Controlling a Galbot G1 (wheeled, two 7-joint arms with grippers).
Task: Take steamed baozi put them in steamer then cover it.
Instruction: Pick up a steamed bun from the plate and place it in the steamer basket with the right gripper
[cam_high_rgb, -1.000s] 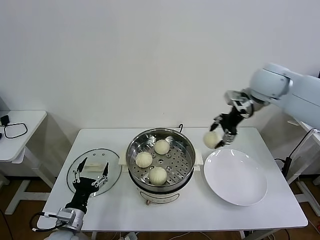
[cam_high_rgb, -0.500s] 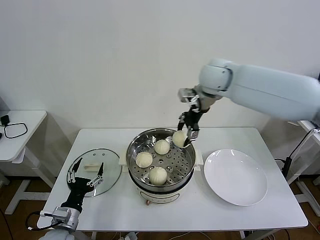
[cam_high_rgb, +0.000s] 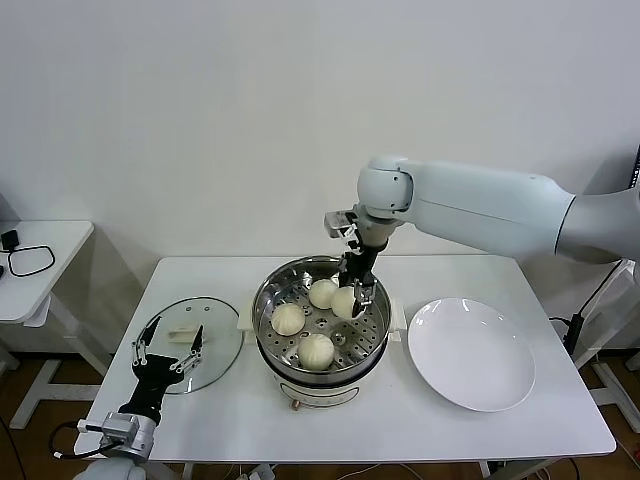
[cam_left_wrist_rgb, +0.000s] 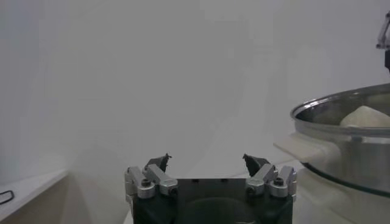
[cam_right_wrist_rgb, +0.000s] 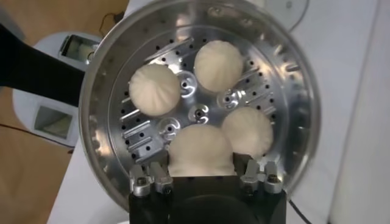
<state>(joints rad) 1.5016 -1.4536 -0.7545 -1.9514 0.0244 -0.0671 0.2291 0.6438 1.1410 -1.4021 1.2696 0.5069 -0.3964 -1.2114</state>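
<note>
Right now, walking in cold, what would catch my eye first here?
The big white right arm reaching over the shiny steamer at the table's middle, its right gripper holding the fourth baozi just above the tray beside three others. To its right lies an empty white plate, to its left a glass lid.

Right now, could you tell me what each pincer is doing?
Left pincer: open, empty, above the lid.
Right pincer: shut on a baozi, over the steamer.

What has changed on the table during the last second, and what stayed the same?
The right tool carried the fourth baozi from above the white plate leftward and down into the steamer, and it still grips it. The left tool, open, drifted slightly lower by the glass lid. The three other baozi did not move.
</note>
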